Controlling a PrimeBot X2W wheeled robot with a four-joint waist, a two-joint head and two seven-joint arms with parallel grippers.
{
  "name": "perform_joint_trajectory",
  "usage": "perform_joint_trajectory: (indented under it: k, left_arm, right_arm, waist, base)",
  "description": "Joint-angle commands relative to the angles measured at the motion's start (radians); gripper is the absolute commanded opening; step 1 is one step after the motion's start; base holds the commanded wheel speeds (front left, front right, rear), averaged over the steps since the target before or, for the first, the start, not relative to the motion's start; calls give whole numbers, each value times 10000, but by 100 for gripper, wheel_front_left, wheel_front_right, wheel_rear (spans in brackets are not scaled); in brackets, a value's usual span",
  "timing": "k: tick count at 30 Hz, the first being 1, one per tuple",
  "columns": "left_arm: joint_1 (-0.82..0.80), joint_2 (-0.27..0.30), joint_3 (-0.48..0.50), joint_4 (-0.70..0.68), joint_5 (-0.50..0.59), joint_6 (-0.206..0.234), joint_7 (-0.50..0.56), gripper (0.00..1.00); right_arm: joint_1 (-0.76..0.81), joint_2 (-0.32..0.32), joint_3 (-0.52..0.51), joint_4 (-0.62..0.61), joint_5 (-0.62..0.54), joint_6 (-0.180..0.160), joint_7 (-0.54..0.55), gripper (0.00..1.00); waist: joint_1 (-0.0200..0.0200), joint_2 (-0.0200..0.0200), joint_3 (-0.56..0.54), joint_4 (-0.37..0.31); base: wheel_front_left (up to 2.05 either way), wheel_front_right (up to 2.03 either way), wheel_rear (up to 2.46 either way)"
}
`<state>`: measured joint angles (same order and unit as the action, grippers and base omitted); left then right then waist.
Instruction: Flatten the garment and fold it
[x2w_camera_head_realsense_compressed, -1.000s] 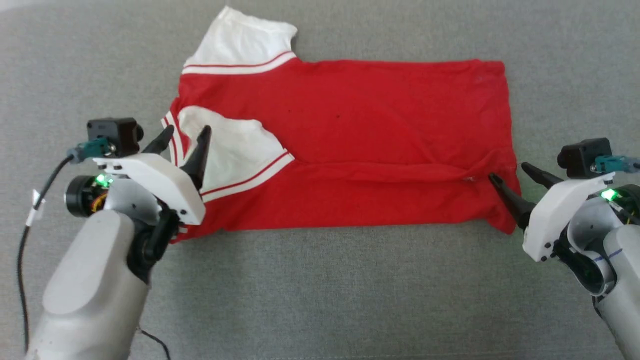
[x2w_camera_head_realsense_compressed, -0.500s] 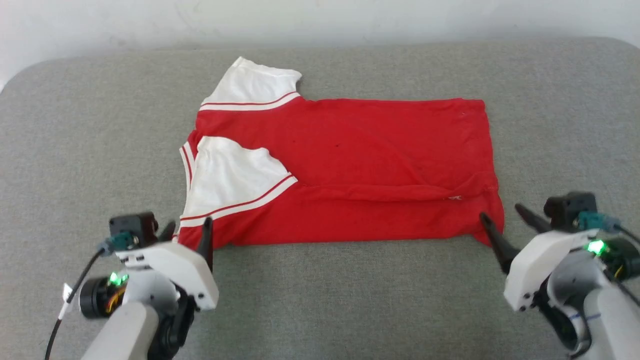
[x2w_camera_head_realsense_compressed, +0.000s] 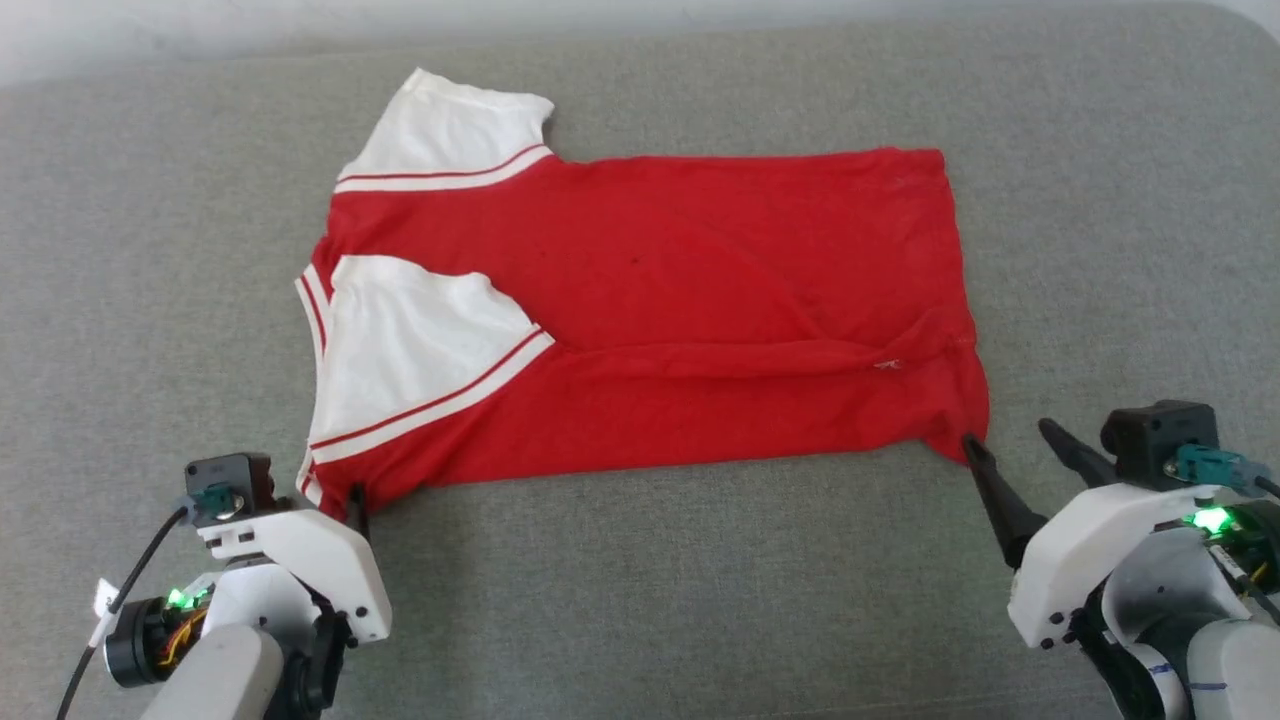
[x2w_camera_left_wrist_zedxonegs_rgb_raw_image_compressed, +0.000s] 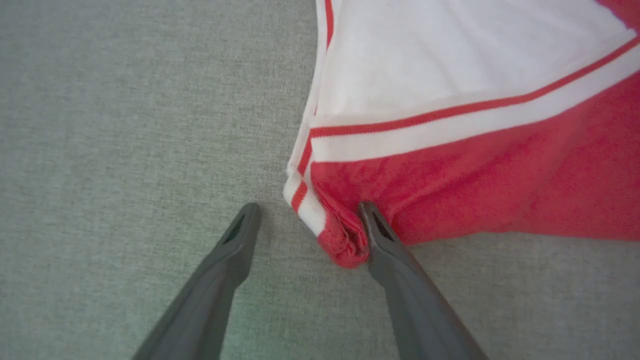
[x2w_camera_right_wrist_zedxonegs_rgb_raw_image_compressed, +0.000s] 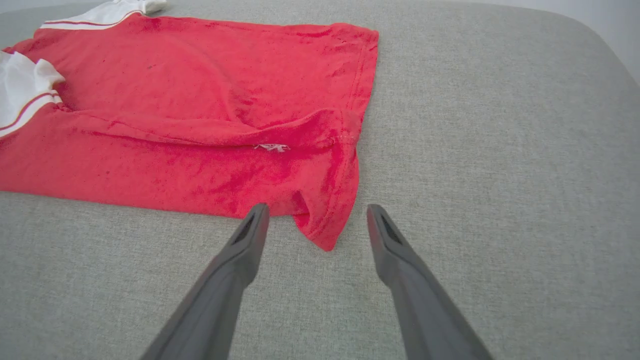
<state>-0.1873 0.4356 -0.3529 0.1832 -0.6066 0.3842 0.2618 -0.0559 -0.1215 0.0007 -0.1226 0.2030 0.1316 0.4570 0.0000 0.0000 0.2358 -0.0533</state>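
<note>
the garment (x2w_camera_head_realsense_compressed: 650, 300) lies lengthwise across the grey padded surface (x2w_camera_head_realsense_compressed: 640, 600), neck end toward the robot's left, hem toward its right. plain red side up. the near long edge looks turned over toward the middle, with a ridge running along the body. the near white sleeve (x2w_camera_head_realsense_compressed: 400, 330) is laid on top of the red, and the far sleeve (x2w_camera_head_realsense_compressed: 450, 130) sticks out flat at the far left. left gripper (x2w_camera_left_wrist_zedxonegs_rgb_raw_image_compressed: 307, 206) is spread wide and pinches nothing. it sits low at the near-left corner, where the striped trim (x2w_camera_left_wrist_zedxonegs_rgb_raw_image_compressed: 300, 190) meets a bunched red tip, and one finger (x2w_camera_left_wrist_zedxonegs_rgb_raw_image_compressed: 380, 235) touches that bunch. right gripper (x2w_camera_right_wrist_zedxonegs_rgb_raw_image_compressed: 316, 206) is also spread and empty, and the near-right hem corner (x2w_camera_right_wrist_zedxonegs_rgb_raw_image_compressed: 325, 235) pokes out between its fingers, slightly curled. step in hand, my read: the first lengthwise fold is down, the far side not yet folded, both arms at the near corners. can't tell whether they are about to grab or have let go. the next move likely calls for a matched pinch on both corners, either here to tug the wrinkle out or at the far edge to bring the second side over. it should catch all layers, keep both arms level so the fold lands straight, and tuck in that far sleeve.
</note>
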Motion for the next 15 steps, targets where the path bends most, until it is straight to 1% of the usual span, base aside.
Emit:
perform_joint_trajectory:
  k: [1, 3, 5, 6, 7, 11, 12, 15]
  left_arm:
    - [12, -21, -20, 226, -12, -71, 10, 100]
    - [-22, -76, -38, 422, -52, -87, 12, 100]
    - [-75, -66, -245, 663, -15, -257, 157, 100]
    - [-103, -126, -290, 765, -102, -378, 209, 47]
    - [-133, -167, -323, 864, -156, -481, 210, 0]
    - [-264, -398, -383, 1066, -262, -779, -142, 0]
    - [-264, -398, -383, 1066, -262, -779, -142, 0]
    - [-356, -634, -311, 901, -309, -915, -720, 0]
  right_arm:
    - [75, 38, -95, -124, -211, -9, 15, 100]
    - [101, 2, -149, -162, -373, -9, 16, 100]
    - [125, -4, -210, -197, -416, -9, 14, 100]
    - [134, -13, -234, -219, -436, -9, 33, 100]
    - [137, -31, -251, -249, -456, -9, 62, 100]
    - [48, -142, -419, -240, -543, -9, 253, 100]
    - [48, -142, -419, -240, -543, -9, 253, 100]
    - [-179, -131, -575, -30, -677, -9, 499, 100]
  waist:
    - [0, 0, 273, -174]
    - [0, 0, 359, -194]
    - [0, 0, 441, -176]
    - [0, 0, 464, -166]
    - [0, 0, 475, -158]
    - [0, 0, 304, 23]
    - [0, 0, 304, 23]
    - [0, 0, 71, 249]
  base:
    - [0, 0, 0]
    - [0, 0, 0]
    - [0, 0, 0]
    - [0, 0, 0]
    - [0, 0, 0]
    - [0, 0, 0]
    - [0, 0, 0]
    - [0, 0, 0]
